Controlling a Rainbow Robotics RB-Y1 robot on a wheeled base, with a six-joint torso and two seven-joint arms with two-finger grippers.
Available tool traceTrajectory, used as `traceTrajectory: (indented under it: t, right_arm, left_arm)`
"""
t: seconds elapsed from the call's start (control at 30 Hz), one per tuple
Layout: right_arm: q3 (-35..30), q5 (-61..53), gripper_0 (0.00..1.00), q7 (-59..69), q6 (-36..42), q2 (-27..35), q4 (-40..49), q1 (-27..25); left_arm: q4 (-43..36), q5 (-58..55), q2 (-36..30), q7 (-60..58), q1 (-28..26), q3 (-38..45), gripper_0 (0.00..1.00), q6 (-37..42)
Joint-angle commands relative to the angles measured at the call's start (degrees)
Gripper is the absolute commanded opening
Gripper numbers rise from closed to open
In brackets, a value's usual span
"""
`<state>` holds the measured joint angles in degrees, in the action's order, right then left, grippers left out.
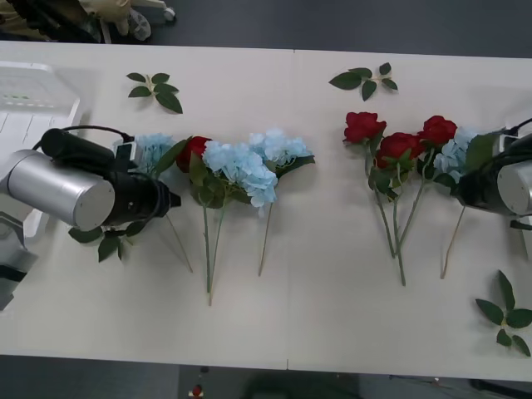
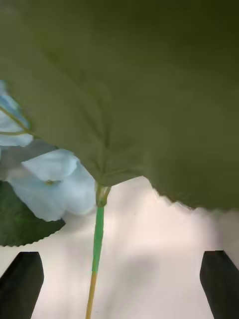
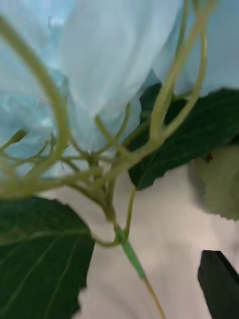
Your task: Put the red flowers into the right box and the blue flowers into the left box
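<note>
Blue flowers lie in a row with red flowers on the white table. My left gripper hovers at the stem of the leftmost blue flower. One black finger stands at the corner, and a leaf covers the other side. My right gripper is open astride the stem of the rightmost blue flower, under a large leaf. Three red flowers lie beside it, and one red flower lies near the left group of blue flowers. The left box is at the far left. The right box is out of view.
Loose green leaf sprigs lie at the back left, back middle, front right and under my left arm. The table's front edge runs below the stems. A seam crosses the table's middle.
</note>
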<state>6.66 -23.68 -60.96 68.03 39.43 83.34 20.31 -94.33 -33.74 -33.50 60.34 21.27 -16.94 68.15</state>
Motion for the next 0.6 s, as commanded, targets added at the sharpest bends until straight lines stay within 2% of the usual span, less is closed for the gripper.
traceTrajectory:
  t: [0.03,0.13,0.23,0.33,0.6]
  right_arm:
    - [1.5,0.8,0.93,1.7,-1.2,2.1,-2.7,3.7]
    - [2.0,0.6,0.93,1.7,-2.5,1.6,-5.2,5.1]
    - [2.3,0.6,0.93,1.7,-3.4,1.1,-7.0,5.9]
    - [3.8,0.6,0.93,1.7,-4.5,1.2,-9.4,7.2]
    - [5.6,0.6,0.93,1.4,-7.6,0.3,-15.8,9.9]
  left_arm:
    - [0.3,1.1,0.4,1.9,2.1,-0.5,0.47,-0.5]
    - [0.3,1.4,0.4,2.2,2.2,-0.8,0.2,-0.5]
    - [0.3,2.0,0.4,2.2,2.3,-1.3,0.06,-0.5]
    - [0.3,2.5,0.4,2.2,2.3,-1.3,0.01,-0.5]
    - [0.3,4.6,0.0,2.5,2.3,-1.3,0.0,-0.5]
